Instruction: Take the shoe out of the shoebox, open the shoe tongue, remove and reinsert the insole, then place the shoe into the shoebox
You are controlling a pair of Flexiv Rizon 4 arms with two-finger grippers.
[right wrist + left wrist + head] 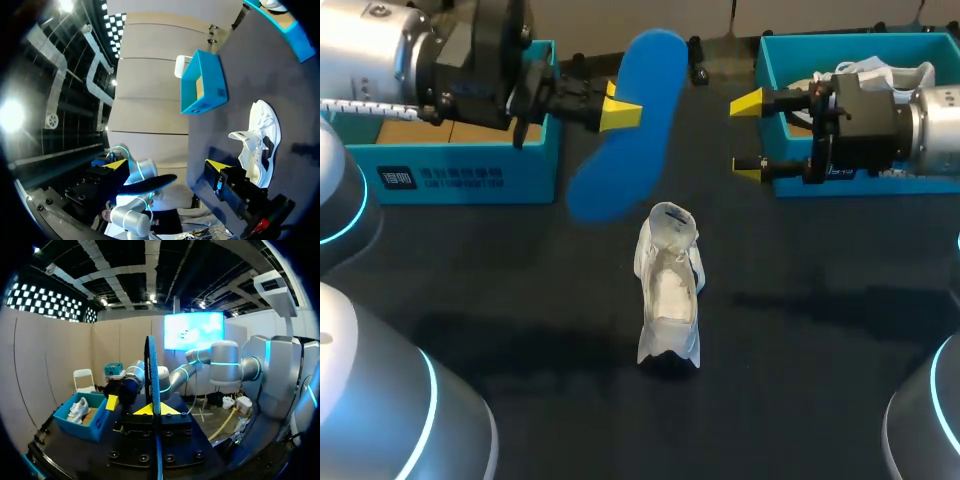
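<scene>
blue shoebox (pixel 450 172) sits at the far left of the dark table (pixel 520 300). just right of it, the left gripper (pixel 623 112) is clamped on the blue insole (pixel 655 110), holding it up off the table. the white shoe (pixel 668 290) sits mid-table, outside both boxes. further right, the right gripper (pixel 748 137) hangs with fingers spread and empty, just in front of a second blue box (pixel 900 186) that holds another white shoe (pixel 875 72).

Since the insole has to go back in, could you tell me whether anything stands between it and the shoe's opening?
Nothing visible does. The left gripper holds the blue insole in the air beyond the shoe, whose opening faces up, uncovered. The right gripper is open, off to the side.
</scene>
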